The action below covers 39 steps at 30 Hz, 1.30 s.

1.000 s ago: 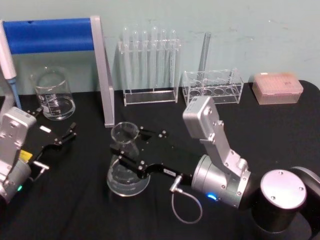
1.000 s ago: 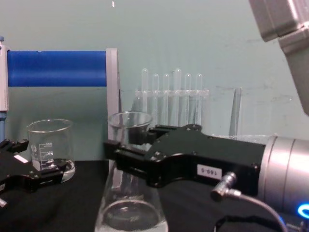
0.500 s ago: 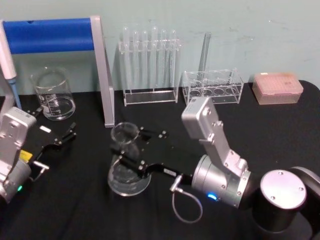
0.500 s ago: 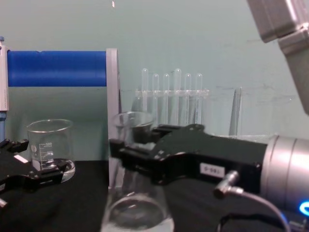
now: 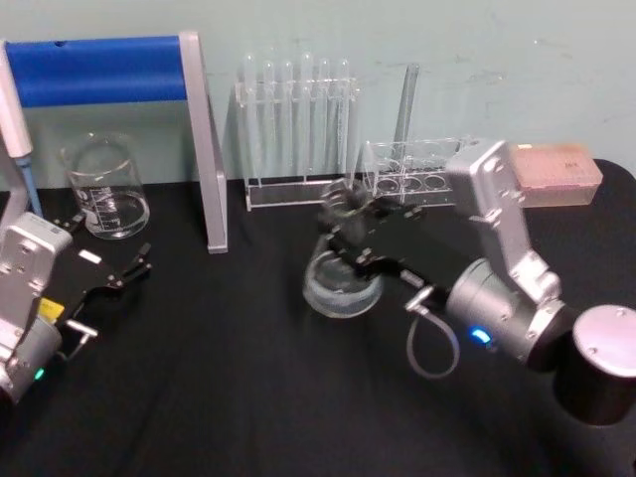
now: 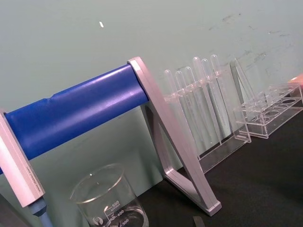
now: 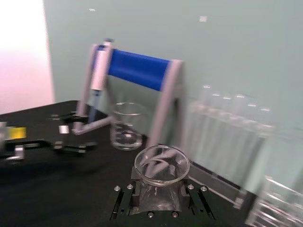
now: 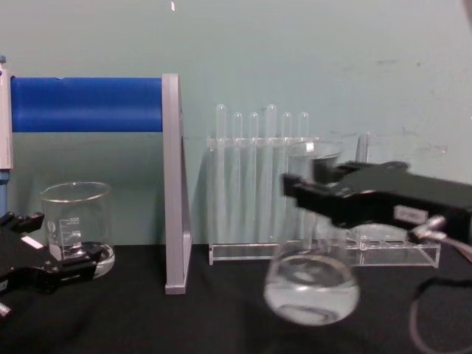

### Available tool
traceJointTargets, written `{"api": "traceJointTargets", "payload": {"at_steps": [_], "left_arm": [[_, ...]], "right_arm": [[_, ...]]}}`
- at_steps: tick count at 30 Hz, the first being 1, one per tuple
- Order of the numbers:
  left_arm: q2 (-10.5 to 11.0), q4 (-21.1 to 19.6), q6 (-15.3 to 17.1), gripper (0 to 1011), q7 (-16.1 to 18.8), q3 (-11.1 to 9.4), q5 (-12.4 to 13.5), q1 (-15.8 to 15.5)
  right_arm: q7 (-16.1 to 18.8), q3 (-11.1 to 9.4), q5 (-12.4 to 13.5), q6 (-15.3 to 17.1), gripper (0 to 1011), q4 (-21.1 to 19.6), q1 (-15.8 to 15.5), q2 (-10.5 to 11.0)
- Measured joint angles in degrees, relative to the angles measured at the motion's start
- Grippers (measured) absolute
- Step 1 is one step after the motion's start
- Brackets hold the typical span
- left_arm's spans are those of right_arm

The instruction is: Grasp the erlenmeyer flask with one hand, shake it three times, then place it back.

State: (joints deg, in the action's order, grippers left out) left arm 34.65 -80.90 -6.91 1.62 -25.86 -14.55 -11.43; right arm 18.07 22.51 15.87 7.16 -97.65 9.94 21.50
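Right gripper point(image 5: 346, 221) is seen clenched on the neck of the flask point(image 5: 343, 283), with a black finger set on each side of the glass just under the flared rim. The flask is held roughly upright over the black table point(image 5: 229, 397), right of centre. It is placed just in front of the tube rack point(image 5: 298, 139) and the lower clear rack point(image 5: 422, 174). A little clear liquid is seen in its wide base. Whether the base is lifted clear of the table cannot be told. From the right wrist view, the open mouth of the flask is seen between the two fingers. Left gripper point(image 5: 111, 275) is parked low at the table's left side with its fingers spread apart. It is near the beaker point(image 5: 104, 189) and the blue-barred stand point(image 5: 204, 149), well apart from the flask.
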Motion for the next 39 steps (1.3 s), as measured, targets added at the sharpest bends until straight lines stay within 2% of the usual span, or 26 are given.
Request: {"api": "traceJointTargets", "payload": {"at_steps": [13,20,23,27,31,39], "left_arm": [[0.00,0.00,0.00,1001,0.00,0.00,0.00,0.00],[0.00,0.00,0.00,1001,0.00,0.00,0.00,0.00],[0.00,0.00,0.00,1001,0.00,0.00,0.00,0.00],[0.00,0.00,0.00,1001,0.00,0.00,0.00,0.00],[0.00,0.00,0.00,1001,0.00,0.00,0.00,0.00],[0.00,0.00,0.00,1001,0.00,0.00,0.00,0.00]], "right_arm": [[-4.13,-8.27,-0.67,0.14,449,0.99,-1.59,0.25],[-5.14,-11.33,-1.20,0.35,449,1.36,-2.16,0.04],[-5.20,-12.03,-1.40,0.50,449,1.41,-2.31,-0.17],[-4.87,-12.11,-1.76,0.69,449,1.41,-2.34,-0.59],[-3.76,-11.08,-2.08,0.80,449,1.38,-2.16,-1.09],[-0.49,-6.73,-2.46,0.94,449,0.72,-1.41,-2.08]]}}
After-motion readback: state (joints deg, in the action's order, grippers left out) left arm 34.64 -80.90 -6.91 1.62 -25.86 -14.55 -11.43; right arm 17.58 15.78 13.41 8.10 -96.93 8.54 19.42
